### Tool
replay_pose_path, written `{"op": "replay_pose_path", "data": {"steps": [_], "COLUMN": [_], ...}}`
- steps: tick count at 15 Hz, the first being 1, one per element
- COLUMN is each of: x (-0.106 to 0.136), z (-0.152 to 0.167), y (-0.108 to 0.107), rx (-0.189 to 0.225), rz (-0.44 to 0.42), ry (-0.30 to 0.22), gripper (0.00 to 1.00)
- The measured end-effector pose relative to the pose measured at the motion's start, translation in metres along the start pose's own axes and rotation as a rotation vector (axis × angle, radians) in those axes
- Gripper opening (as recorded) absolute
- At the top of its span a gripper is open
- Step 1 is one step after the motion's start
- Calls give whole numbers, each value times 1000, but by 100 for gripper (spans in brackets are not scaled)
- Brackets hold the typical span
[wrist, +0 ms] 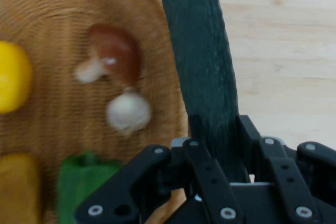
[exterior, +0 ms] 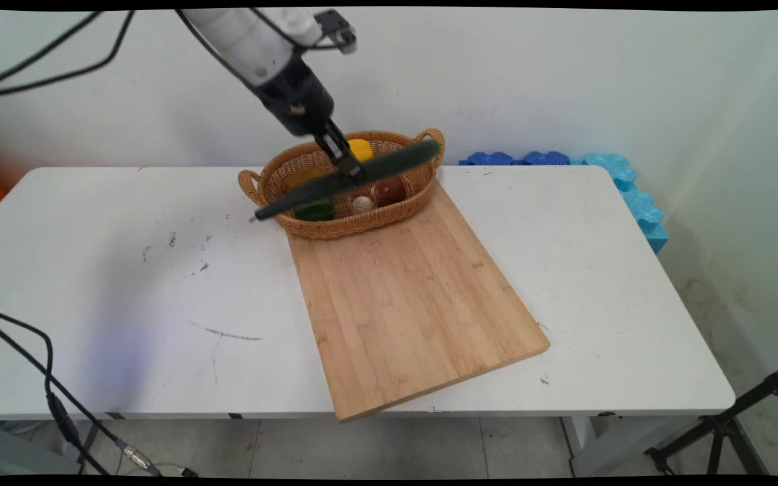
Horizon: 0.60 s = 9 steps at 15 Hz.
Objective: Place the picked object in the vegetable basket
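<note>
The pincer (exterior: 348, 169) is closed on a long dark green cucumber (exterior: 342, 182), gripping it near its middle and holding it in the air above a wicker basket (exterior: 389, 214). The cucumber hangs tilted, its left end lower and past the basket's left rim, its right end near the right handle. Inside the basket lie a yellow pepper (exterior: 360, 148), a green pepper (exterior: 315, 210), a brown mushroom (exterior: 389, 191), a small white garlic bulb (exterior: 362, 203) and another yellowish piece (wrist: 18, 187). The basket's front edge rests on a wooden cutting board (exterior: 409, 297) on the white counter (exterior: 125, 304)
</note>
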Motion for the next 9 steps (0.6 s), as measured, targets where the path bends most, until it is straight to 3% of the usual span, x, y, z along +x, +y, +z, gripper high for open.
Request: {"op": "replay_pose_path", "data": {"steps": [5, 9], "x": [1, -3], "z": [-6, 4], "y": [-41, -59], "rx": [88, 127], "rz": [-99, -150], "ry": [-67, -106], "gripper": [0, 0]}}
